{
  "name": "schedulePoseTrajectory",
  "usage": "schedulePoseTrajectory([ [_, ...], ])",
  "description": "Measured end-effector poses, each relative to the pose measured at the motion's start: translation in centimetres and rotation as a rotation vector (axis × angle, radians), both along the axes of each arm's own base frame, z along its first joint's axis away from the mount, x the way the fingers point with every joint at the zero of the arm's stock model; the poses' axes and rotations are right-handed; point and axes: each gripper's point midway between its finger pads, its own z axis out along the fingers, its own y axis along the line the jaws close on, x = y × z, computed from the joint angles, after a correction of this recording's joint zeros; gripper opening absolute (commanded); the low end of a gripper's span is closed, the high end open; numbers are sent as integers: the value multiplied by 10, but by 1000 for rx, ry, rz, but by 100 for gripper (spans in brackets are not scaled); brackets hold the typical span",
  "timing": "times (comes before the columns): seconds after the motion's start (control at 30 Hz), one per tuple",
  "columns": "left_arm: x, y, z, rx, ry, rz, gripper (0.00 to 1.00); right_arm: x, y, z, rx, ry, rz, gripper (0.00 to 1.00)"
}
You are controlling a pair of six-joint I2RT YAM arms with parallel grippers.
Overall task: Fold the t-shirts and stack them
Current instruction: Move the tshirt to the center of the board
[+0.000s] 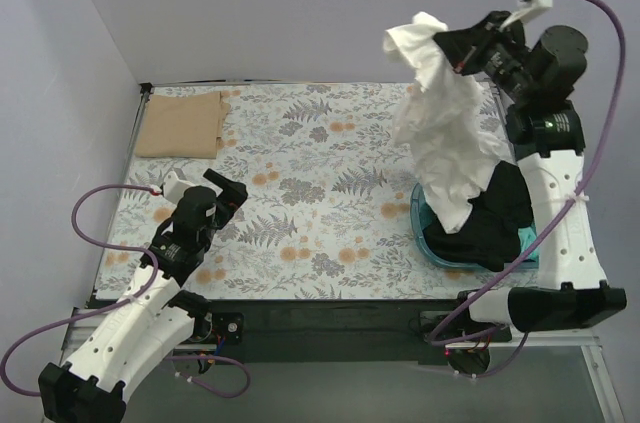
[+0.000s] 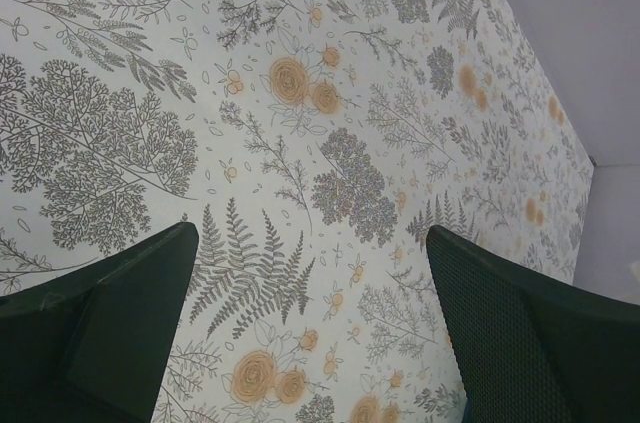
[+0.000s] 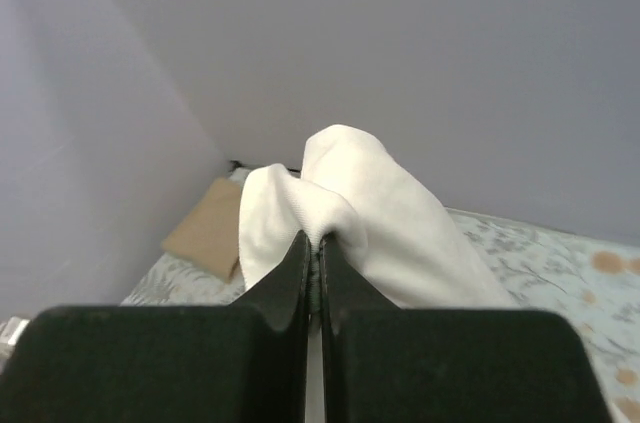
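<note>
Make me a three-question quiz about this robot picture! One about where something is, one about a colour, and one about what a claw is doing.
1. Where is the folded tan shirt?
A. far left corner of the table
B. near right corner
C. in a claw

2. What colour is the hanging shirt that the right gripper pinches?
A. red
B. white
C. green

3. The left gripper is:
A. shut on cloth
B. open, holding nothing
C. out of sight

Answers:
1 A, the top view shows it there.
2 B, white cloth hangs from it.
3 B, its fingers are wide apart above the table.

Floral table (image 1: 320,193), teal basket (image 1: 424,231)
</note>
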Motion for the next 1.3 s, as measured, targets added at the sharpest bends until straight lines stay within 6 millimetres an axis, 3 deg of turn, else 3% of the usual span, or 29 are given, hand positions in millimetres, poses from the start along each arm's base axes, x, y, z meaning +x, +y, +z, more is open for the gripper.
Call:
schedulePoseTrajectory([
  [0.13, 0, -1, 2, -7, -21, -6, 98, -3, 84, 31, -28, -80, 225, 1],
  [0.33, -1, -1, 6, -16, -44, -14, 98, -19, 178, 69, -41, -215, 434, 1],
  [0.43, -1, -3, 3, -13, -37, -24, 98, -26, 218, 69, -58, -252, 502, 1],
  [0.53, -1, -4, -1, -3, -24, -33, 98, -30, 249, 50, -86, -242, 555, 1],
  [0.6, 0, -5, -3, 2, -17, -40, 98, -26, 257, 34, -101, -209, 553, 1],
  [0.7, 0, -6, -4, 6, -13, -47, 98, -8, 254, -3, -135, -138, 485, 1],
  [0.77, 0, -6, -4, 7, -13, -48, 98, 1, 246, -40, -174, -74, 432, 1],
  [0.97, 0, -6, -4, 7, -13, -47, 98, 9, 193, -187, -348, 195, 208, 1],
  [1.1, 0, -6, -7, 11, -1, -49, 98, 13, 145, -289, -466, 393, 57, 11],
  [1.2, 1, -7, -13, 19, 21, -51, 98, 14, 115, -350, -528, 539, -15, 23],
  [1.23, 1, -8, -15, 21, 28, -52, 98, 16, 106, -365, -542, 582, -36, 39],
  [1.3, 2, -9, -21, 30, 51, -57, 98, 18, 94, -384, -559, 639, -69, 55],
])
